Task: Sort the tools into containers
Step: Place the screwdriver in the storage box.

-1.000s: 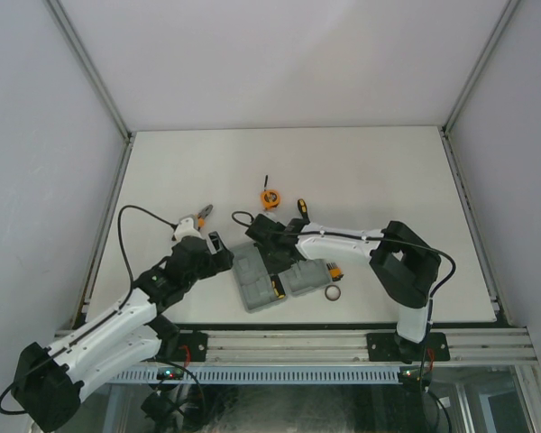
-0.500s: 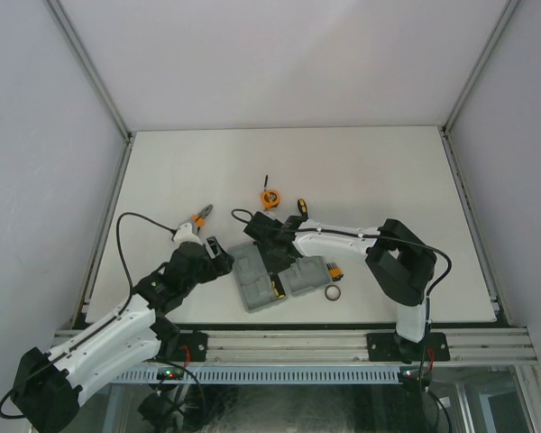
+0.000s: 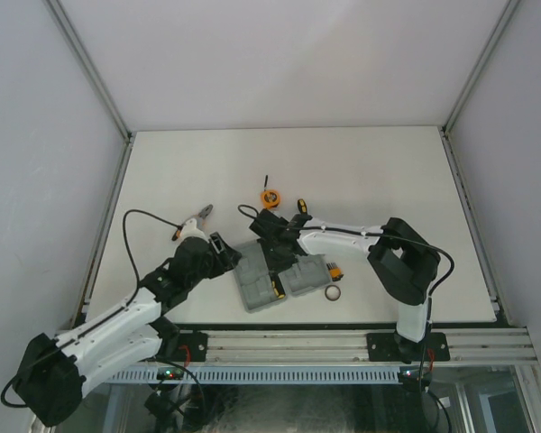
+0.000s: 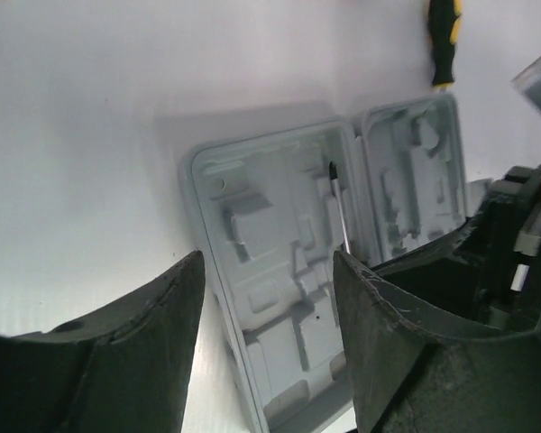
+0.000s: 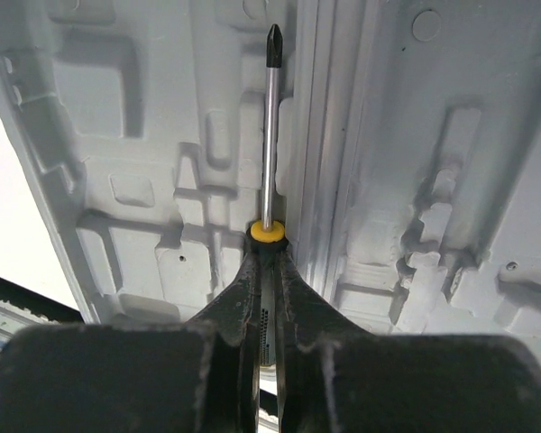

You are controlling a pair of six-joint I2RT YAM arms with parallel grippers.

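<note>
Moved: the left arm has crept a bit closer to the grey case. The right arm has slid its wrist a tiny bit toward the far side. The loose tools lie where they lay.
Left jaws: spread apart with nothing between them, just beside the left edge of the case.
Right jaws: pressed together. They look to be pinching the screwdriver just behind its yellow collar. Its handle is hidden under them.
Screwdriver: its thin metal shaft sticks straight out from the right jaws. It is over the left half of the case, close beside the hinge. I cannot tell if it touches the plastic.
Case: lying open near the front of the worktop, its shaped hollows facing up.
Not yet sorted: the pliers lie left of the case. The tape measure and the second screwdriver lie behind it. The bit set and the ring lie just to its right.
What it means: the first tool is nearly home, I think. The left arm seems to be coming in to steady the case.
Next: set the shaft down into a long hollow, then let go.
Watch out: the shaft could land on the hinge ridge and roll.
</note>
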